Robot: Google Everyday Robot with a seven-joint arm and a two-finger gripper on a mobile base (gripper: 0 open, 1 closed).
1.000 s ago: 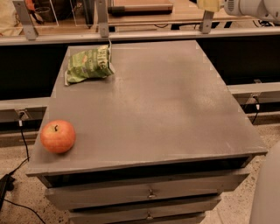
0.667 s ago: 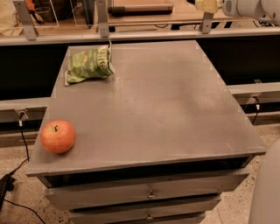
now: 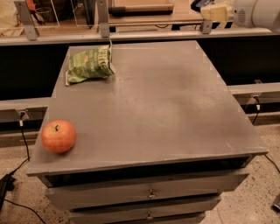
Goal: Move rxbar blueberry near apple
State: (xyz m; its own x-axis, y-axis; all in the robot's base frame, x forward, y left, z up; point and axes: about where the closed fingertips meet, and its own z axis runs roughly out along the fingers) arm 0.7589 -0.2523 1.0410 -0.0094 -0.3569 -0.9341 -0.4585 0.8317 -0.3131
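While the apple (image 3: 58, 136) stays at the front left corner of the table (image 3: 175, 109) and the green chip bag (image 3: 89, 64) at the back left, the white arm (image 3: 258, 13) has moved sideways at the top right. Its gripper (image 3: 214, 11) points left beyond the far edge; wide or closed, I cannot tell. Where the rxbar blueberry is can't be made out either.

Matt tabletop (image 3: 166, 100) — pale hand (image 3: 214, 11), top right

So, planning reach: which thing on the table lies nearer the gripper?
The green chip bag at the far-left corner. The gripper sits beyond the far edge at right, and the apple lies at the near-left corner.
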